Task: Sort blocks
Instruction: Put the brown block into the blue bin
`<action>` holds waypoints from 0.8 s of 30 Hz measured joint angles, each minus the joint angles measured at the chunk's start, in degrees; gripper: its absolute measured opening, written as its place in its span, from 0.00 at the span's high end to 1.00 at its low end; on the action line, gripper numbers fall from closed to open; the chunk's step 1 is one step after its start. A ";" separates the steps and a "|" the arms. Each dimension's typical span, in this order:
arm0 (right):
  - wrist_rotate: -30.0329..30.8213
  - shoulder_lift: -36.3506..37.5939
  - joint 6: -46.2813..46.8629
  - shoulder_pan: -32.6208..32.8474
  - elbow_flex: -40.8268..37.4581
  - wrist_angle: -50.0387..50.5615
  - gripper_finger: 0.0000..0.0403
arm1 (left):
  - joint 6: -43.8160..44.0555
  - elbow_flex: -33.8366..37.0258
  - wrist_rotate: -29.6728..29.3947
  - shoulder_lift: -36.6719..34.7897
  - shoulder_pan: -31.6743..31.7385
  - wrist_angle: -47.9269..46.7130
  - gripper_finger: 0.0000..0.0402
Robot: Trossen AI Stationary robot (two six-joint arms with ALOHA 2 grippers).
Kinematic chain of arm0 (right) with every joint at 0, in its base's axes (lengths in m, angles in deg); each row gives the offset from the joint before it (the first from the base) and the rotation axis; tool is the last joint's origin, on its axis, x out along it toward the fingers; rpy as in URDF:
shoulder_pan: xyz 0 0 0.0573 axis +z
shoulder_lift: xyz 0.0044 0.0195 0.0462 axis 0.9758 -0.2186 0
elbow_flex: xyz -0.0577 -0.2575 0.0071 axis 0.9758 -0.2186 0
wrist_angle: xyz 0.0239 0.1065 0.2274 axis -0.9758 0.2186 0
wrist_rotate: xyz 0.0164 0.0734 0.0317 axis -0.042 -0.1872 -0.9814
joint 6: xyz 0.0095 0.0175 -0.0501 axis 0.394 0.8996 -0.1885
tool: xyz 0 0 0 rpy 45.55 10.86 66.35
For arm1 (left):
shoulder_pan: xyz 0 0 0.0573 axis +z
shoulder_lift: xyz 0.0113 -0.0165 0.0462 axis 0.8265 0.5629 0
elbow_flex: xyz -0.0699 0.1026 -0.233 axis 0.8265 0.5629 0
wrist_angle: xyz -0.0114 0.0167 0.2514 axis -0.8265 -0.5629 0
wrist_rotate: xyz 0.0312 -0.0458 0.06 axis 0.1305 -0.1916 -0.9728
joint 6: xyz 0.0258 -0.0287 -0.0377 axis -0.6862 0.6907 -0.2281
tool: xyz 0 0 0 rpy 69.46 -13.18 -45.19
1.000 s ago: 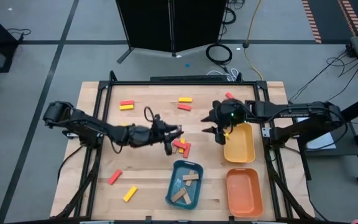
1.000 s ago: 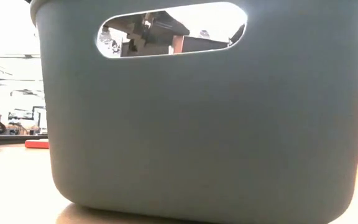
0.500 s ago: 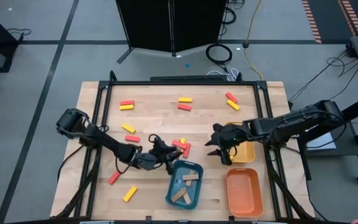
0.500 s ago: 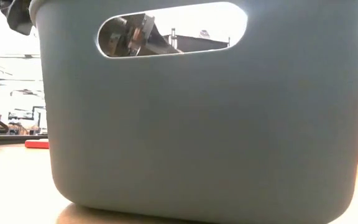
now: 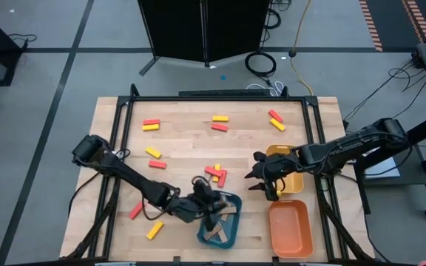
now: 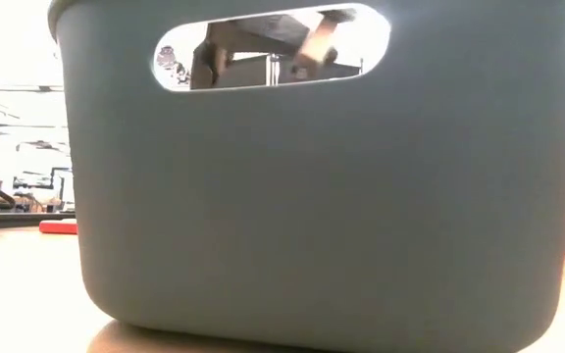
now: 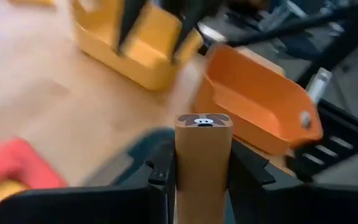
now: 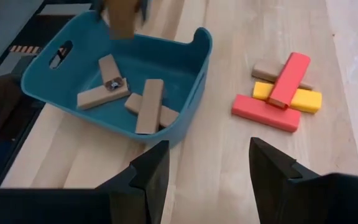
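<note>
My left gripper hovers over the blue tray, shut on a tan block. The same block shows above the tray in the right wrist view and through the tray's handle hole in the low view. Several tan blocks lie flat inside the blue tray. My right gripper stands open beside the yellow tray, nothing between its fingers. A pile of red, yellow and tan blocks lies mid-table. My left gripper pinches the tan block by its two long sides between its two fingers. The block stands crosswise to the fingers and juts up from between them, its end face toward the wrist camera. It slants downward, lifted clear above the blue tray.
The orange tray sits near the front right, next to the blue one. Loose red and yellow blocks lie at the far side, at the left and near the front left.
My left gripper has gone from beside the mid-table pile toward the near edge and to the right, ending over the blue tray, rolling as it went. My right gripper has come down and toward the near edge along the yellow tray, still open.
</note>
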State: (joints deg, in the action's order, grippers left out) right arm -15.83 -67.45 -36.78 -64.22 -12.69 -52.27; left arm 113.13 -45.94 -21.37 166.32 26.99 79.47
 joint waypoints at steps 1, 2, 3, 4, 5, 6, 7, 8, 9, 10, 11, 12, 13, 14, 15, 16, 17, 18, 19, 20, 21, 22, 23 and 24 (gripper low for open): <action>0.70 0.00 -0.18 0.29 0.00 0.00 0.64 | 1.27 -0.59 1.72 0.95 0.02 0.24 0.79; 0.86 0.00 -0.57 0.47 0.00 -0.05 0.64 | 2.26 -0.98 3.12 1.71 0.09 0.25 0.79; 0.87 0.00 -0.86 0.57 0.00 -0.29 0.64 | 3.35 -1.38 4.44 2.55 0.10 0.22 0.79; 0.87 0.00 -0.98 0.68 0.00 -0.31 0.64 | 4.45 -1.93 5.99 3.55 0.14 0.29 0.79; 0.87 0.00 -1.00 0.84 0.00 -0.22 0.64 | 5.30 -2.22 7.39 4.33 0.15 0.14 0.79; 0.87 0.00 -1.00 0.85 0.00 -0.25 0.64 | 6.27 -2.42 8.15 4.88 0.13 -1.27 0.79; 0.87 0.00 -1.00 0.85 0.00 -0.28 0.64 | 7.10 -2.87 8.98 5.44 0.13 -2.80 0.79; 0.79 0.00 -1.00 0.89 0.00 -0.16 0.64 | 8.08 -3.38 9.95 5.76 0.13 -3.61 0.79; 0.78 0.00 -0.85 0.89 0.00 0.11 0.64 | 9.29 -3.68 10.67 5.86 0.13 -5.07 0.79; 0.78 0.00 -0.79 0.89 0.00 0.24 0.64 | 10.57 -3.83 11.20 5.75 0.13 -6.90 0.79; 0.78 0.00 -0.79 0.89 0.00 0.24 0.64 | 11.52 -3.91 12.18 5.75 0.13 -8.29 0.79; 0.75 0.00 -0.76 0.89 0.00 0.53 0.64 | 12.57 -3.92 13.14 5.75 0.15 -9.50 0.79; 0.74 0.00 -0.76 0.89 0.00 0.94 0.64 | 13.66 -3.92 13.75 5.75 0.17 -10.83 0.79; 0.74 0.00 -0.76 0.89 0.00 0.84 0.64 | 14.19 -3.92 14.23 5.75 0.25 -11.50 0.79; 0.74 0.00 -0.76 0.89 0.00 0.59 0.64 | 14.44 -3.92 15.01 5.75 0.37 -11.45 0.78; 0.75 0.00 -0.79 0.89 0.00 0.59 0.64 | 14.41 -3.92 15.72 5.75 0.52 -11.21 0.76; 0.75 0.00 -0.83 0.89 0.00 0.39 0.64 | 14.36 -3.92 16.56 5.75 0.65 -11.04 0.73; 0.78 0.00 -0.89 0.89 0.00 0.01 0.64 | 14.21 -3.92 17.34 5.75 0.85 -11.00 0.68; 0.78 0.00 -0.91 0.89 0.00 -0.07 0.64 | 14.11 -3.92 17.96 5.75 1.06 -11.07 0.63; 0.78 0.00 -0.93 0.89 0.00 -0.06 0.64 | 13.97 -3.92 18.34 5.75 1.34 -11.16 0.58; 0.78 0.00 -0.97 0.87 0.00 -0.25 0.64 | 13.97 -3.92 18.73 5.75 1.57 -11.26 0.54; 0.78 0.00 -0.98 0.87 0.00 -0.30 0.64 | 13.93 -3.92 19.39 5.75 1.88 -11.28 0.50; 0.78 0.00 -0.96 0.87 0.00 -0.22 0.64 | 13.89 -3.92 20.05 5.75 2.15 -11.34 0.47; 0.78 0.00 -0.90 0.87 0.00 -0.24 0.64 | 13.75 -3.92 20.77 5.75 2.40 -11.48 0.45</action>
State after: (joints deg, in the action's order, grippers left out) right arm -15.05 -67.45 -37.68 -63.35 -12.69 -52.50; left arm 126.88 -49.86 -0.61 172.08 29.39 67.99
